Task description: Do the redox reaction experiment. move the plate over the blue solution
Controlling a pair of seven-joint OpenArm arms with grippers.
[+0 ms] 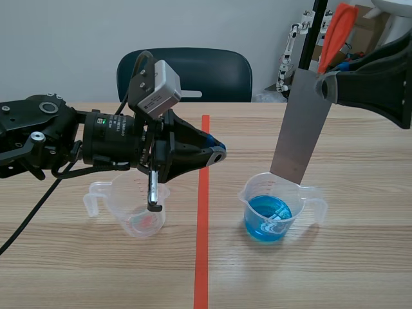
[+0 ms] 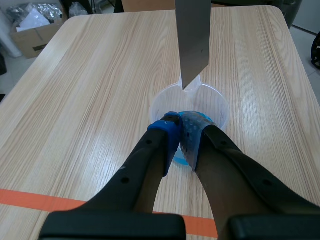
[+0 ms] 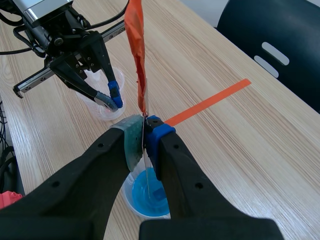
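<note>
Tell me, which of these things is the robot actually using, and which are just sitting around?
In use:
grey plate, held in the right gripper
beaker of blue solution, below the plate's tip

Just there:
clear beaker
left gripper, shut on nothing
chair
cardboard box

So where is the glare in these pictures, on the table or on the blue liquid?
Left wrist view: pale glare streaks lie on the light wooden table around the clear plastic beaker. Scene view: small white glints sit on the blue solution; the flat grey metal plate looks evenly dull. Right wrist view: the solution looks evenly blue, without bright glints.
</note>
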